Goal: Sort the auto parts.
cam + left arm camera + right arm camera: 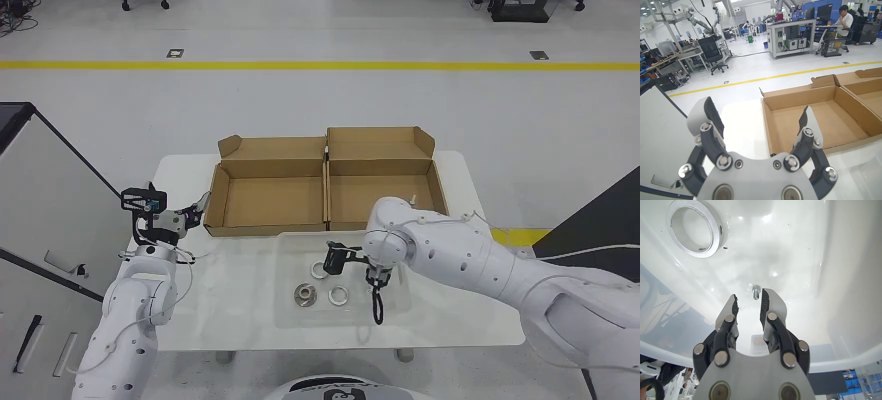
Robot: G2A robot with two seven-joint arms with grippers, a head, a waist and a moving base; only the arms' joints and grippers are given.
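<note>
White tray [295, 250]: sat by the near edge of the table [230, 300], about midway along it.
Right gripper [748, 293]: hung low over the tray floor, its jaws partly apart with nothing clamped between them.
Bolt [755, 294]: small and silver, it lay on the tray floor in the gap at the fingertips, just beside one pad [763, 306]; whether it touched that pad could not be told.
Holed ring [694, 228]: silver, it lay flat on the tray floor, well beyond the bolt.
Flanged collar [303, 293]: grey metal, it lay towards the tray's near left corner.
Near ring [338, 295]: pale, it lay just beside the collar but apart from it.
Far ring [318, 268]: pale, it lay a little farther in, between the other two parts and the tray's far wall.
Left gripper [757, 103]: hovered by the table's left edge, its jaws spread wide and holding nothing, just beside the left box's outer wall.
Left box [268, 195]: brown cardboard, it stood open at the table's far edge with its lid folded back.
Right box [380, 190]: the same cardboard, it stood open too, touching the left box side by side.
</note>
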